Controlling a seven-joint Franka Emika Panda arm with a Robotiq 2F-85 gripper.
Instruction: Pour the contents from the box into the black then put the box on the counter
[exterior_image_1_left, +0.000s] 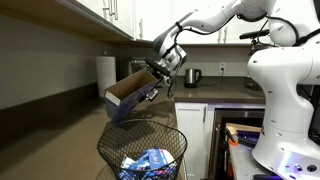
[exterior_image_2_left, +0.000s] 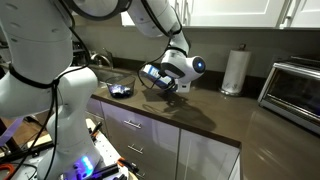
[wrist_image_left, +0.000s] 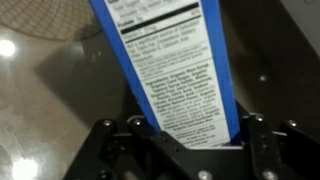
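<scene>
Jaws clamp tight around the tilted box (wrist_image_left: 172, 75).

Kitchen: dark counter (exterior_image_2_left: 205, 115) w/ white cabs (exterior_image_2_left: 150, 140), kettle (exterior_image_1_left: 193, 76), paper-towel roll (exterior_image_2_left: 235, 72), toaster oven (exterior_image_2_left: 292, 92).

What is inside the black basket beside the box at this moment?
Blue packets lie low inside the basket, visible through its mesh. The picture's lower edge cuts off its base, so anything deeper is hidden. The box hangs tilted beside it in the gripper.

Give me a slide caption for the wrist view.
Gripper clamps tall blue cardboard box, white label panel facing the camera.
</scene>
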